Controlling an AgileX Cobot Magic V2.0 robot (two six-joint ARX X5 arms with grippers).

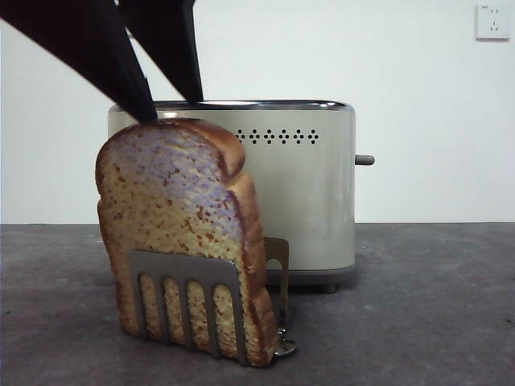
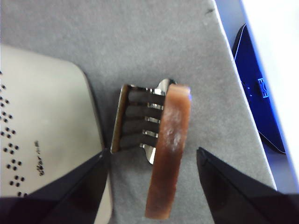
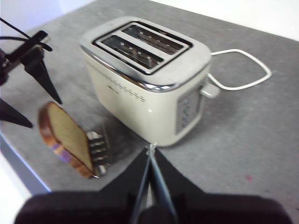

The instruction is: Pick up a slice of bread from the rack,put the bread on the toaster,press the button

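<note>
While the slice of bread (image 1: pixel 173 233) stands upright in the toast rack (image 1: pixel 193 301), the grasp is judged not yet made: the left gripper (image 2: pixel 152 161) is held above the crust with its jaws spread wide, one jaw on the toaster side of the slice and the other on the far, open-table side. In the left wrist view the slice is seen edge-on between the jaws, nearer the outer jaw than the one beside the toaster (image 1: pixel 294 185), so the gripper should be centred over the crust before it is lowered. The jaws should be closed across the flat faces of the slice, above the rack's steel plates, so that the rack is not caught or dragged. The slice appears to lean slightly; a straight upward lift is advised to free it from the slots. The toaster slots (image 3: pixel 142 44) are seen open and unoccupied. The grey lever button (image 1: pixel 364 160) is seen projecting from the toaster's narrow end, untouched. The right gripper (image 3: pixel 150 158) waits with its jaws closed together, well apart from the rack.
</note>
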